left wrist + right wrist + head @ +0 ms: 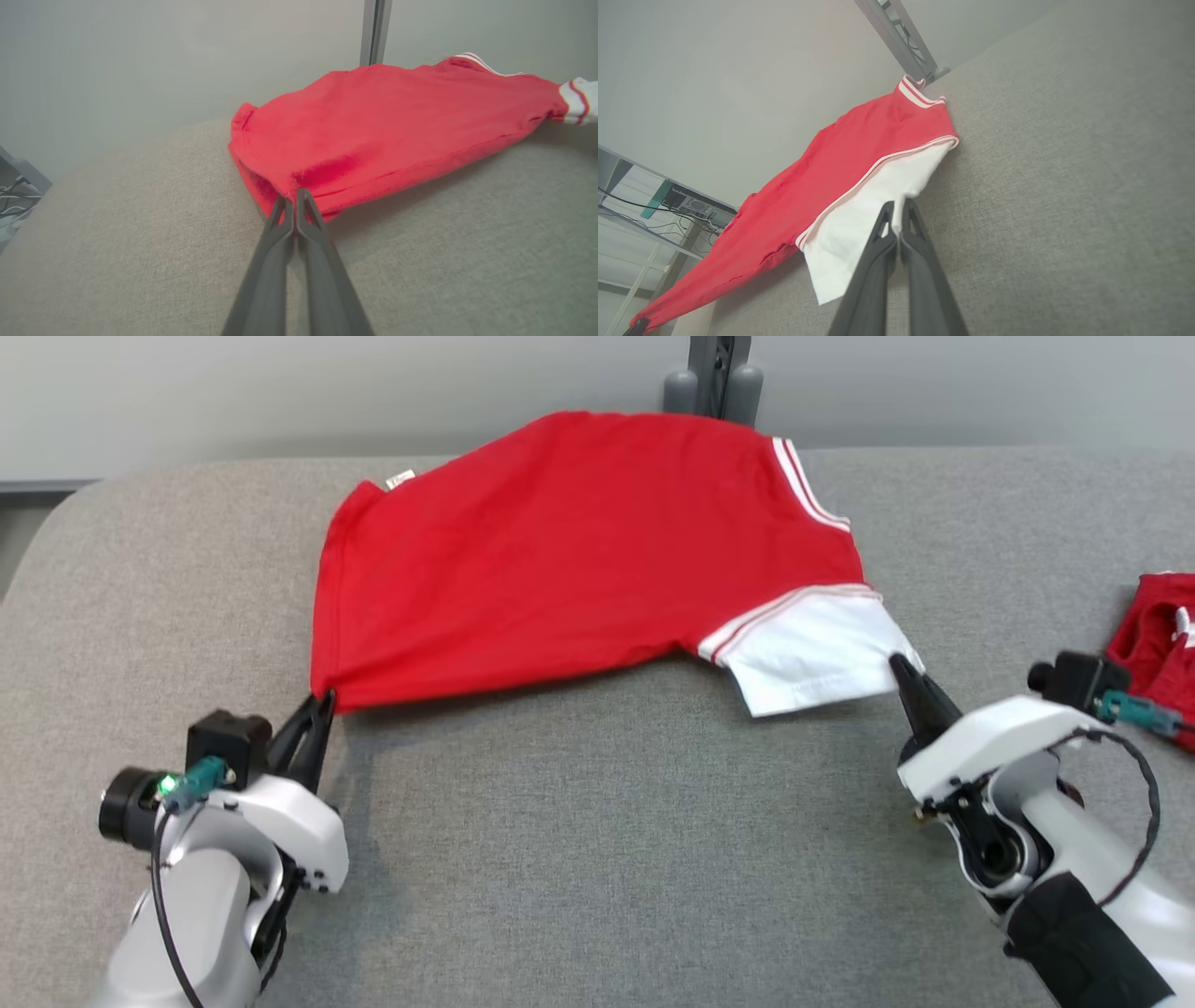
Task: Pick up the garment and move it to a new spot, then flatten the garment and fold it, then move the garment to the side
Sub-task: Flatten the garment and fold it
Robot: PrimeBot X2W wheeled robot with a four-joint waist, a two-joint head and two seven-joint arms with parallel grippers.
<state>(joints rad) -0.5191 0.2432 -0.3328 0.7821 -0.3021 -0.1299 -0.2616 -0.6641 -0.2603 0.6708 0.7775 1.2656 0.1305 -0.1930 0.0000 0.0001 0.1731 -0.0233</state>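
The garment [579, 551] is a red shirt with white sleeves and striped trim, stretched out over the grey table [597, 821] with its near edge lifted, its far edge toward the wall. My left gripper [324, 695] is shut on the garment's red lower-left corner; in the left wrist view the red cloth [373, 121] is pinched at the left gripper [293, 192] tips. My right gripper [902, 663] is shut on the white sleeve [812, 653] at the right; the right wrist view shows the white sleeve [868, 205] clamped in the right gripper [899, 203].
A second red cloth item [1156, 635] lies at the table's right edge, close behind my right wrist. A grey metal post [714, 378] stands behind the table at the wall. Shelving with cables [668, 205] is off to the side.
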